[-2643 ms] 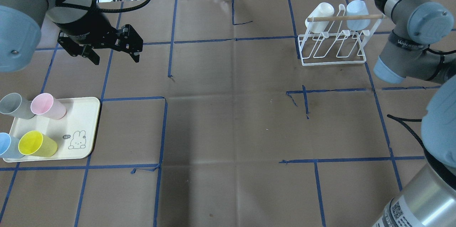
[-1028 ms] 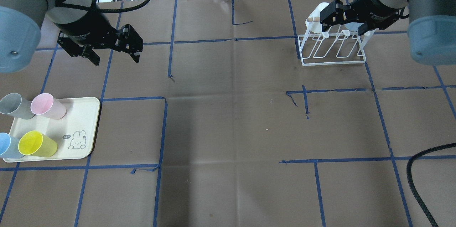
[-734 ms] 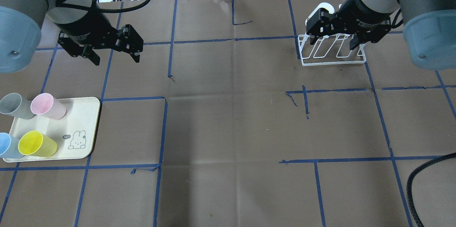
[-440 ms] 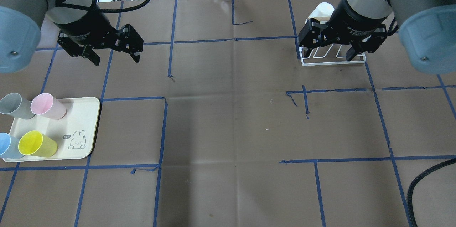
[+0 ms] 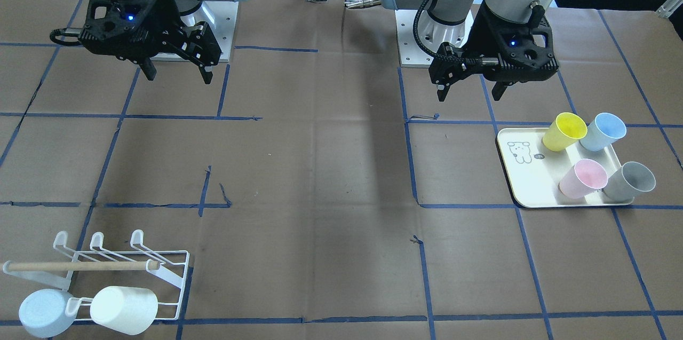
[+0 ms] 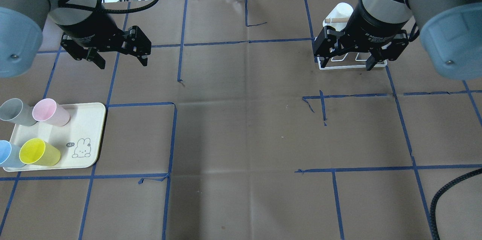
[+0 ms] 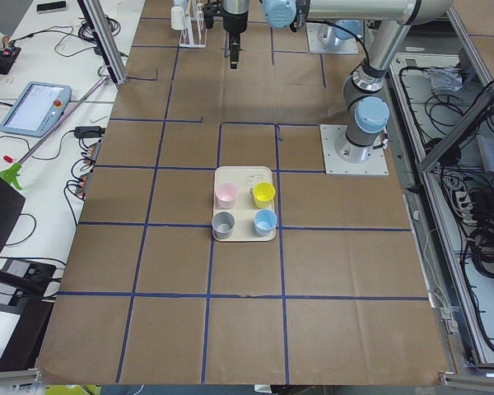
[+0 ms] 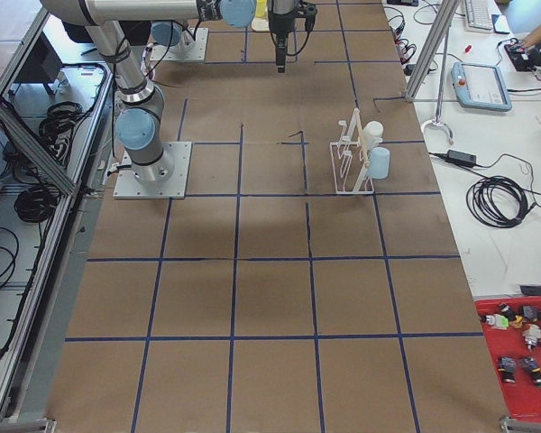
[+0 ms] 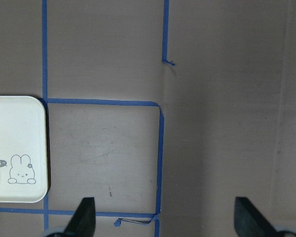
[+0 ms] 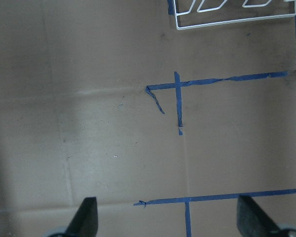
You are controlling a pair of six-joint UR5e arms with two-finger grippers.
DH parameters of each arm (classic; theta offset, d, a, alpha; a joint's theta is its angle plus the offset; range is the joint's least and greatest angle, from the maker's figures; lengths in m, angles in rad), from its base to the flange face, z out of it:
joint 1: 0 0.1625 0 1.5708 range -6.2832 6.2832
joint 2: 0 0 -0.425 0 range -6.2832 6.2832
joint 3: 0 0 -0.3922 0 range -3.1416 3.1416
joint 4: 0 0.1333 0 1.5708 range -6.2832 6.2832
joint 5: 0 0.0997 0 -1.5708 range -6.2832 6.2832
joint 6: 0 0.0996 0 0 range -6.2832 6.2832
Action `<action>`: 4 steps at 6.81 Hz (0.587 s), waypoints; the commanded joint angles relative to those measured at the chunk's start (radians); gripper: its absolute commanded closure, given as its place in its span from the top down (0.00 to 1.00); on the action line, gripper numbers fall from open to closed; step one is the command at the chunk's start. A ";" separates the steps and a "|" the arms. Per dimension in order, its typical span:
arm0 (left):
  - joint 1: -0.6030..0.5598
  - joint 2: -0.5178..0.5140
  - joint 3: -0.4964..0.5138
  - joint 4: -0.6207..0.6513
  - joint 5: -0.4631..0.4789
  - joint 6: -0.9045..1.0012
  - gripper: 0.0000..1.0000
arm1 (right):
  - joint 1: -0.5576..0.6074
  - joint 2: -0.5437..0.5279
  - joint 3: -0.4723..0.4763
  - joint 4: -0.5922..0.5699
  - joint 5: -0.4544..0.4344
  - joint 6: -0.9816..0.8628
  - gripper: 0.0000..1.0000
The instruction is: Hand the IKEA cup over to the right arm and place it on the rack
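4 plain, handleless tumblers, grey (image 6: 17, 112), pink (image 6: 51, 112), blue (image 6: 9, 154) and yellow (image 6: 39, 152), stand mouths-up on a cream tray (image 6: 88, 134) with a rabbit drawing at the table's left end. Beyond it the left gripper (image 6: 122, 63) hangs with jaws spread wide, holding nothing. The right gripper (image 6: 347, 67), equally wide and empty, hovers near the white wire rack (image 5: 80, 266), on the robot's side. A white cup (image 5: 124, 309) and a pale-blue cup (image 5: 42, 312) sit over 2 prongs there. Brown paper (image 6: 241, 119) gridded with blue tape covers the table. White benches with cables and a teach pendant (image 7: 34, 108) flank it.
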State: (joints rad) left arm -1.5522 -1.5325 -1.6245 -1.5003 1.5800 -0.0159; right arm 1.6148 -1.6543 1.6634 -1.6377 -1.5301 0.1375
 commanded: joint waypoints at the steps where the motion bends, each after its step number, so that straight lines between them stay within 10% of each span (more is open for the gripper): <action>1: 0.001 0.000 0.000 -0.001 0.000 0.001 0.99 | 0.001 0.007 0.001 0.002 -0.001 -0.003 1.00; 4: 0.000 0.000 0.000 -0.001 0.000 0.001 0.99 | 0.001 0.007 0.006 0.002 0.004 -0.012 1.00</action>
State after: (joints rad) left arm -1.5522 -1.5325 -1.6245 -1.5010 1.5800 -0.0154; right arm 1.6157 -1.6469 1.6669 -1.6356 -1.5246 0.1297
